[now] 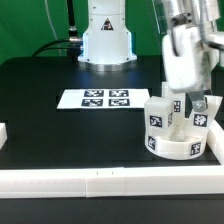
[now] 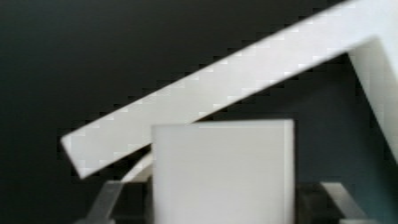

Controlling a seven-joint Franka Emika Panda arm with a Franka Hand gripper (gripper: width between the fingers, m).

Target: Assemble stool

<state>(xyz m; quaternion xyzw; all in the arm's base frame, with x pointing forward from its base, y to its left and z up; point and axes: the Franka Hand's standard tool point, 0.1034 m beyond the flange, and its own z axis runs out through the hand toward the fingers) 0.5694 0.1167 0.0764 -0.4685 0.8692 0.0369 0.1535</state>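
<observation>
The white round stool seat [image 1: 178, 148] lies at the exterior view's right, near the front rail, with tags on its side. Three white block legs stand up out of it: one [image 1: 160, 113] toward the exterior view's left, one [image 1: 198, 120] under my gripper [image 1: 192, 104]. In the wrist view that leg [image 2: 222, 170] is a white block between my fingers [image 2: 118, 198], with a dark finger pad against each side. The jaws are closed on it. The third leg stands at the back, between the other two.
The marker board [image 1: 104, 98] lies mid-table. White border rails run along the front [image 1: 90, 181] and at the exterior view's left [image 1: 3, 131]. A rail crosses the wrist view [image 2: 231, 85]. The robot base [image 1: 106, 40] stands at the back.
</observation>
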